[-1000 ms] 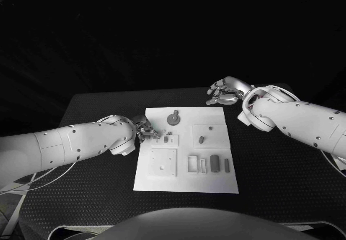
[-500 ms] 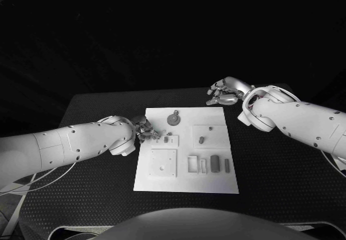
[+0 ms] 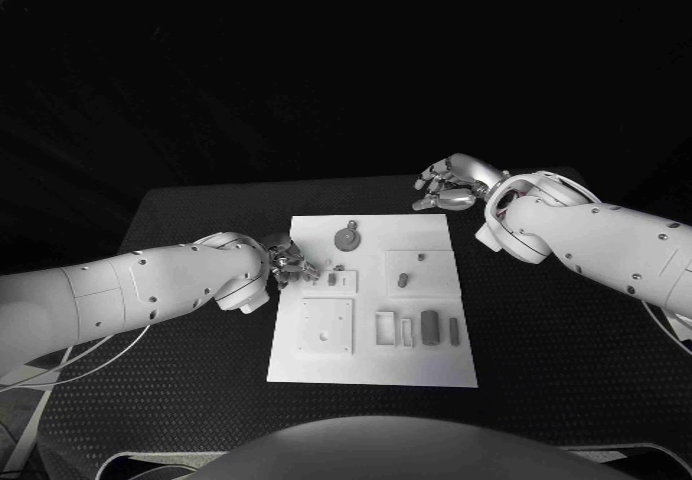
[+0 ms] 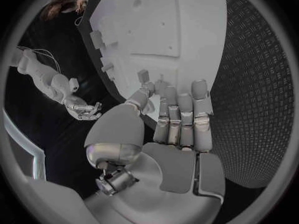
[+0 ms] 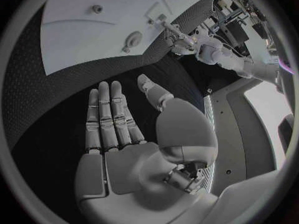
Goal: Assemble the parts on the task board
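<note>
Left hand at task board left edge, fingertips on a small part; grip unclear. Right hand hovers beyond the far right corner, fingers spread, holding nothing.

No lettering, label, brand mark or number is showing legibly anywhere: the white task board and both arms are presenting plain, unmarked surfaces to the cameras.

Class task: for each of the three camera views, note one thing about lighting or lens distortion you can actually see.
Head view: the white board stands out brightly against the dark table, with black surroundings. Left wrist view: fisheye bends the board's straight edges into curves. Right wrist view: the left robot hand looks tiny, while the right robot hand looms large.
</note>
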### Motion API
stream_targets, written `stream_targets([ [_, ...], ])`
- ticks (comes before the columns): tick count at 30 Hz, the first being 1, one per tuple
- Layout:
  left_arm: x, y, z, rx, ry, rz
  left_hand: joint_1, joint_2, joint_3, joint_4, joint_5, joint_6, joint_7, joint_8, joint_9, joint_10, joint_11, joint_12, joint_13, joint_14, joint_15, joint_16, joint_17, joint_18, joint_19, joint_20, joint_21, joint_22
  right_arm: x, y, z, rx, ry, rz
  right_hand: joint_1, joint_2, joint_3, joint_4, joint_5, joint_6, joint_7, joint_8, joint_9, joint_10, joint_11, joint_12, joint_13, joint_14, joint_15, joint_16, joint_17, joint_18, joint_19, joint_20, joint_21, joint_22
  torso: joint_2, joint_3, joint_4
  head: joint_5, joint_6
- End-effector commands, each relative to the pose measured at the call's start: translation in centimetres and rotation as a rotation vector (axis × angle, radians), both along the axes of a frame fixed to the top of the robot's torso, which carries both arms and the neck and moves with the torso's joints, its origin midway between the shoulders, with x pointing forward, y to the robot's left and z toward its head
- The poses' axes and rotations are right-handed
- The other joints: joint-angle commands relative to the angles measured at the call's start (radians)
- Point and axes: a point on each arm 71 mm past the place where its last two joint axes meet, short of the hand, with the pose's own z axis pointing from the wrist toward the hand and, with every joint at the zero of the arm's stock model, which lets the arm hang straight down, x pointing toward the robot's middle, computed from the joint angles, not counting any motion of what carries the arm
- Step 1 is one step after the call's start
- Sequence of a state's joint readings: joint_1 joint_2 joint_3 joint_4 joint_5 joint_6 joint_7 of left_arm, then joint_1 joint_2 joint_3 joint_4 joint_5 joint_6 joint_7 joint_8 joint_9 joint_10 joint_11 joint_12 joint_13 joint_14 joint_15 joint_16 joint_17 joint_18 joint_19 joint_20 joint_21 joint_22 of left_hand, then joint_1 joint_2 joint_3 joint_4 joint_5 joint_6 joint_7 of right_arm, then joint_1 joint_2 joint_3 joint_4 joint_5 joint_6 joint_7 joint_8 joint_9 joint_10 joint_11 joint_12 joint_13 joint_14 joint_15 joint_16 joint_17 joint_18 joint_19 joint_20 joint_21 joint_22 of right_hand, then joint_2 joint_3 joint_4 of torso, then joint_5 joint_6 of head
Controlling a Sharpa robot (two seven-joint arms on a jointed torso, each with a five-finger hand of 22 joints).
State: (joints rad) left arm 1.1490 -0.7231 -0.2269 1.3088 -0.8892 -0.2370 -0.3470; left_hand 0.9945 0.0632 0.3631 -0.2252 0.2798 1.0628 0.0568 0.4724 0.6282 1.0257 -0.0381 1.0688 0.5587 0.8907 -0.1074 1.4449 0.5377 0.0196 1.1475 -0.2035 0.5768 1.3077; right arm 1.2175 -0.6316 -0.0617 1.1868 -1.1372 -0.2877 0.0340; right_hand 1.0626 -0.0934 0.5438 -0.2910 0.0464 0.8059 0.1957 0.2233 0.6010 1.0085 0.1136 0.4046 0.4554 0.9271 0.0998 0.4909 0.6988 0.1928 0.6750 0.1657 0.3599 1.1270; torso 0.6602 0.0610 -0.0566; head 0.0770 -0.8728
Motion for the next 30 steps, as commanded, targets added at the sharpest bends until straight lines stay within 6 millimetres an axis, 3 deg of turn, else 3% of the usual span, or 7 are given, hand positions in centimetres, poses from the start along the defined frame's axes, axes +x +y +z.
stream_targets([
  [1,-0.29,0.09,-0.32,0.0,0.05,-0.02,0.007,0.019,0.065,-0.061,0.007,0.007,-0.002,0.002,0.001,0.004,-0.006,0.005,0.001,0.005,-0.006,0.004,0.001,0.027,0.005,-0.005,0.004,0.022,-0.04,0.1,0.0,0.0,0.002,0.012,0.003,0.004,-0.007,0.0,0.001,0.009,0.0,0.006,-0.001,-0.009,-0.002,0.005,-0.001,0.003,0.006,-0.004,0.002,-0.009,-0.002,0.004,-0.006,0.001,0.0,0.0005,0.0011,0.001,0.0],
  [30,-0.45,0.32,-0.47,0.032,0.08,-0.047,0.007,0.016,0.068,-0.062,0.011,0.007,-0.002,0.001,0.007,0.004,-0.007,0.006,0.001,0.005,-0.007,0.005,0.002,0.026,0.004,-0.006,0.007,0.022,-0.05,0.03,0.0,-0.001,0.002,0.011,0.003,0.004,-0.007,0.0,0.001,0.009,0.0,0.006,-0.002,-0.009,-0.002,0.007,-0.004,0.004,0.006,-0.006,0.004,-0.009,-0.002,0.005,-0.007,0.002,0.0,0.0019,-0.0009,0.002,0.0],
])
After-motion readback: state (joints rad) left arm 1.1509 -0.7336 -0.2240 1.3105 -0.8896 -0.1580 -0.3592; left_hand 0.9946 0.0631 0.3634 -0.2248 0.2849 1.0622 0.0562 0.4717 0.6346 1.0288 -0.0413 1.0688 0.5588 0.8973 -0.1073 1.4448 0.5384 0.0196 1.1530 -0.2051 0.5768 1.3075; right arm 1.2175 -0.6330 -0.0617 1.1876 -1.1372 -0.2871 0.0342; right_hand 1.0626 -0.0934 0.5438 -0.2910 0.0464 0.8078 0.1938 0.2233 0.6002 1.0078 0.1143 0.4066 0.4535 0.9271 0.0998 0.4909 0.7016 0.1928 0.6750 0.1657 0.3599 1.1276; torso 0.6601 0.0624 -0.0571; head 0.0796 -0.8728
